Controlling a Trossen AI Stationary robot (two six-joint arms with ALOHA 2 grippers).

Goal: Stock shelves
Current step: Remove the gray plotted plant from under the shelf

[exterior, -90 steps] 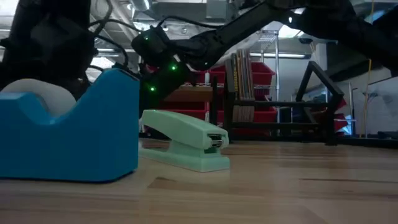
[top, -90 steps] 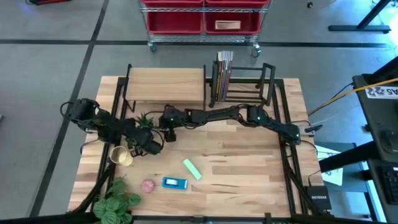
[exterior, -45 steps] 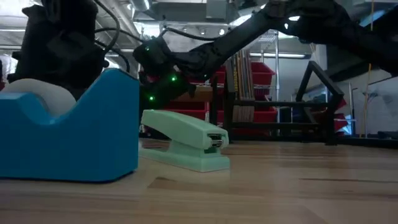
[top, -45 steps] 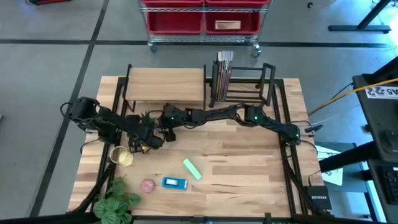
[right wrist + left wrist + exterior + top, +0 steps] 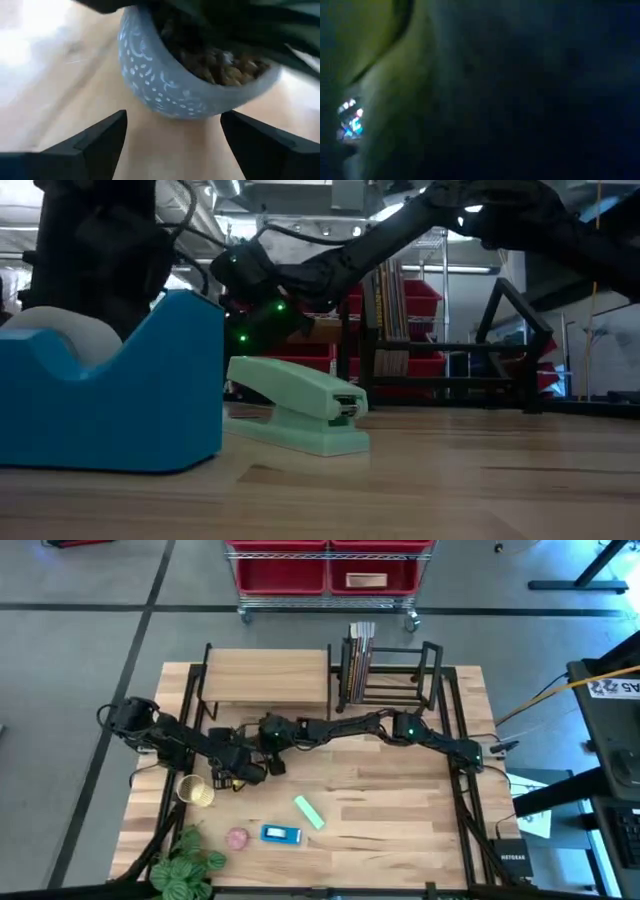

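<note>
The right pincer [image 5: 268, 745] reaches leftward across the middle of the worktop [image 5: 400, 810], just in front of the wood-topped shelf [image 5: 266, 676]. Its wrist view shows both dark fingers [image 5: 95, 145] spread wide, released, with a blue-grey patterned plant pot [image 5: 185, 85] between and just beyond them; the fingers do not touch the pot, which holds brownish soil under dark leaves. From above, the pot itself is hidden under the two arms.

The left pincer [image 5: 240, 768] comes in from the left edge of the worktop and sits right beside the right pincer, slightly nearer. Its wrist view is dark and blurred, so I cannot tell whether it is released or clenched.

Near the left pincer, toward the left side, lies a shiny gold cup [image 5: 195, 790]. Nearer still lie a mint-green stapler [image 5: 308, 811], a blue tape dispenser [image 5: 281, 834] and a small pink object [image 5: 237, 838]. A leafy green plant [image 5: 185, 865] sits at the near left corner.

The wood-topped shelf stands at the far left of the worktop on black legs. Just to its right stands the black book rack [image 5: 390, 675], with a few books [image 5: 359, 655] upright at its left end. Beyond the worktop is a cart with red bins [image 5: 325, 570].
</note>
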